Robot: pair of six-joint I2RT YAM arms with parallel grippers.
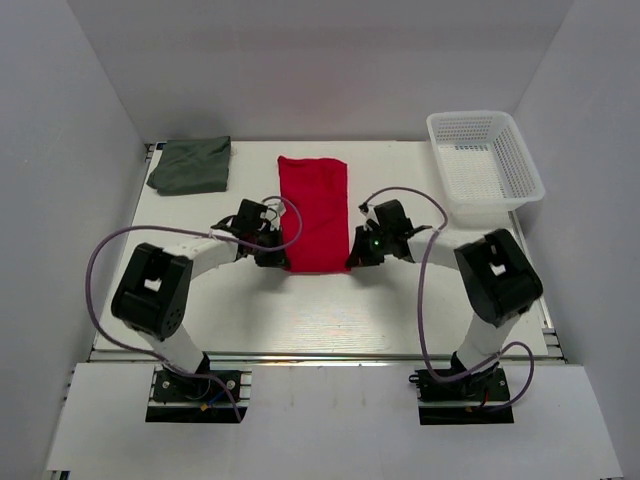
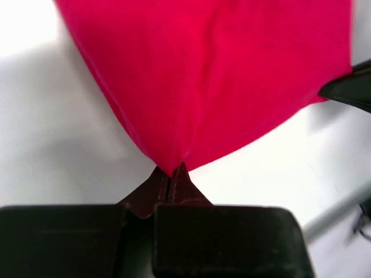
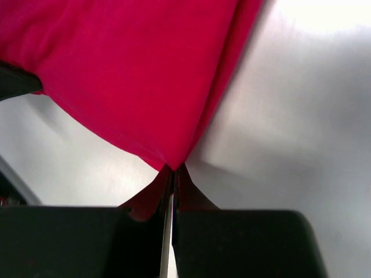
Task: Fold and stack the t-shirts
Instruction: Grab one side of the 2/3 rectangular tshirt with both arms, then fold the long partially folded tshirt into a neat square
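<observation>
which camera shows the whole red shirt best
The top view: the red shirt lies there full length, folded narrow. The wrist views show only near corners, pinched by the left gripper and right gripper.

Top view: high, behind arm bases, facing down and forward; far enough to take in whole table [image 1: 250, 320] and both arms. Left wrist view: mounted behind left gripper [image 2: 172, 171], looks along it, very close to near corner of red shirt [image 2: 220, 75]. Right wrist view: same behind right gripper [image 3: 172, 169], at other near corner. All three share shirt's near edge and table beside it.
</observation>
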